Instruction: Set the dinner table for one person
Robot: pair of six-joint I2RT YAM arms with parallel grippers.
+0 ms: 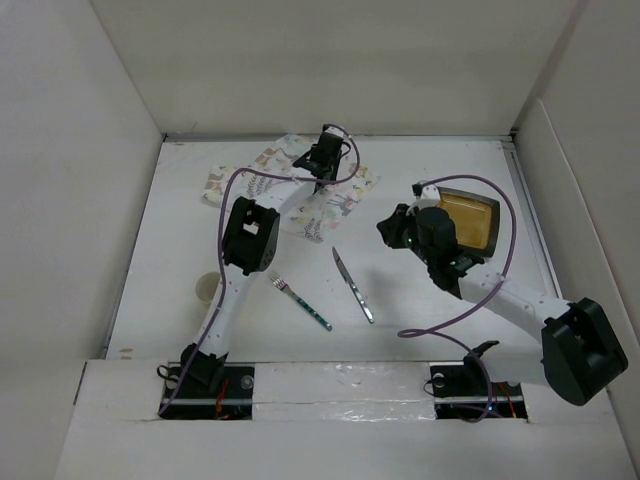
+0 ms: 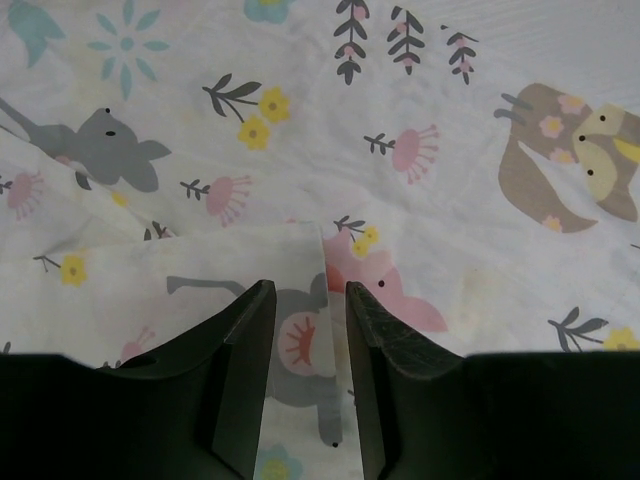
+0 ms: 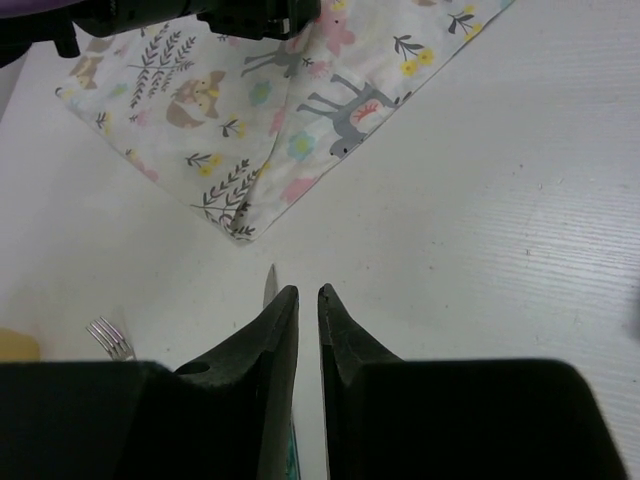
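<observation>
The dinner table [image 1: 420, 165] is a big white board. A patterned cloth placemat [image 1: 345, 200] lies partly folded at its back middle. My left gripper [image 1: 320, 165] hovers over it. In the left wrist view the gripper [image 2: 310, 292] is open, with a fold edge of the placemat [image 2: 400, 150] below the gap. My right gripper [image 1: 386, 228] is shut and empty, held above the table to the right of the knife [image 1: 353, 285]. In the right wrist view the gripper [image 3: 308, 292] shows the knife's tip [image 3: 269, 284] just left of it. A fork [image 1: 298, 300] lies left of the knife.
An amber square plate [image 1: 475, 220] sits at the right, partly under my right arm. A small pale yellow round thing [image 1: 207, 287] lies near the left arm. White walls [image 1: 80, 200] close in the table on the left, back and right.
</observation>
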